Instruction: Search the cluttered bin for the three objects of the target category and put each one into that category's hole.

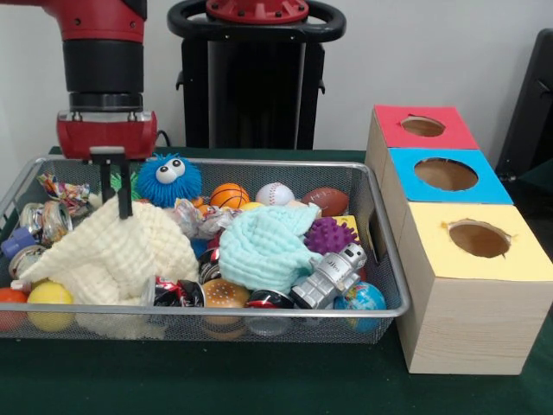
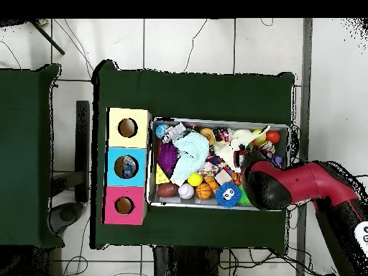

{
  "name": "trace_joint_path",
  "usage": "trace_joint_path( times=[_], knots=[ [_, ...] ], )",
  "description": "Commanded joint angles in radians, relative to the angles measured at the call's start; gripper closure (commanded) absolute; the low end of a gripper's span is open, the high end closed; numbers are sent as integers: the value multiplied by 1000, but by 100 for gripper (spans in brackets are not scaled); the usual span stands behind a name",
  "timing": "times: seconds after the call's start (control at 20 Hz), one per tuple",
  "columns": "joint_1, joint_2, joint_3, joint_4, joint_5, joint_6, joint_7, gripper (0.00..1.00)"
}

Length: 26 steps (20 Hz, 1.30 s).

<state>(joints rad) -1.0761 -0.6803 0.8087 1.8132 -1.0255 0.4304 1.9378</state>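
My gripper [image 1: 119,186], jaws narrow, touches the cream cloth [image 1: 112,251] in the bin [image 1: 390,259]; wrappers [image 1: 62,192] remain inside, so I judge the red hole [image 1: 422,126] unfed.

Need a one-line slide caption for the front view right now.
Sawyer's pincer reaches down onto a cream cloth in the cluttered wire-mesh bin, beside red, blue and yellow sorting boxes.

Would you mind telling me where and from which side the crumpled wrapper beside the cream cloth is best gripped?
Grip the crumpled wrapper at its raised, bunched top, coming straight down from above: the cream cloth and the orange ball crowd its sides, leaving only the top exposed.
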Motion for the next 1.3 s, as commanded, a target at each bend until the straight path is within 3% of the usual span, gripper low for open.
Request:
trace_joint_path(
  times=[0.05, 0.45, 1.3],
  knots=[
    [-8, -89, -41, 130, 64, 73, -86, 100],
    [-19, -116, -21, 192, 144, 109, -118, 100],
    [17, -224, -33, 300, 224, 100, -57, 100]
  ],
)
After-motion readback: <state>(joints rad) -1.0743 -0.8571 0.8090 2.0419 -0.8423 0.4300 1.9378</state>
